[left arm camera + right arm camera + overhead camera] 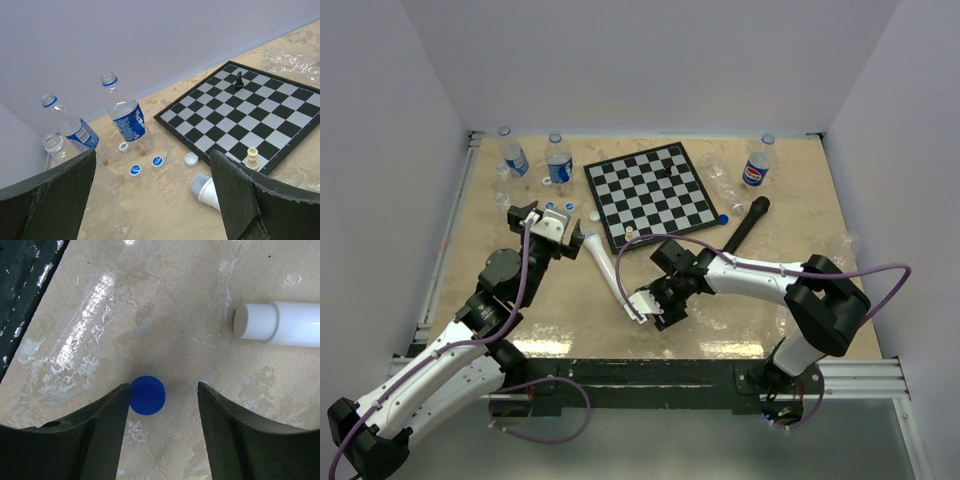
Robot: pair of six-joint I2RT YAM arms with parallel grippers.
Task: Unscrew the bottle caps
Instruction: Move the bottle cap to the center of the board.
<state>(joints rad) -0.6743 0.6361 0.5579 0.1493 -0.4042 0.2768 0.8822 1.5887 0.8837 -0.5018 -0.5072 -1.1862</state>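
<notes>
A blue bottle cap (147, 395) lies loose on the table between the fingers of my right gripper (164, 389). The left finger touches its edge and the right finger stands well clear of it, so the jaws are open. My right gripper (648, 305) hangs low near the table's front. My left gripper (545, 222) is wide open and holds nothing. Ahead of it stand three uncapped bottles (125, 112) (72, 129) (56, 146), with loose caps (135, 170) (157, 161) (191, 159) on the table. A bottle with a round logo (757, 165) stands at the back right.
A chessboard (650, 195) lies at centre back, with a pale chess piece (252, 157) and a black one (239, 80) on it. A white microphone (605, 270) lies between the arms and a black one (745, 225) beside the board. A crumpled clear bottle (725, 185) lies to the board's right.
</notes>
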